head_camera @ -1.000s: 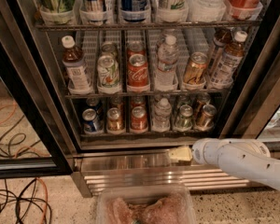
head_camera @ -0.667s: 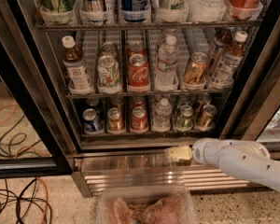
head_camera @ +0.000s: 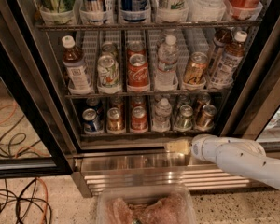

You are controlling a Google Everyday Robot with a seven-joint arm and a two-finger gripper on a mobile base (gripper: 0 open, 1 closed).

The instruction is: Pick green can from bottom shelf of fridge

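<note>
The fridge (head_camera: 33, 94) stands open in front of me, with wire shelves and a ribbed steel base (head_camera: 130, 163). The bottom shelf (head_camera: 144, 133) holds a row of short cans and a small water bottle (head_camera: 162, 114). The green can (head_camera: 183, 117), pale silvery green with a shiny top, stands at the front of its lane between the water bottle and a bronze-gold can (head_camera: 206, 116). My gripper (head_camera: 177, 147) sits at the end of the white arm (head_camera: 233, 160) coming in from the right. It is just below the shelf edge, under and slightly left of the green can, not touching it.
Left of the water bottle stand a red can (head_camera: 139, 119), a gold can (head_camera: 115, 120) and a blue can (head_camera: 91, 121). Taller shelves above hold bottles and cans. The open glass door (head_camera: 18, 125) is at the left, with cables (head_camera: 14, 204) on the floor. A clear container (head_camera: 144, 206) is at the bottom.
My gripper has moved slightly toward the bottom shelf edge. The cans have not moved.
</note>
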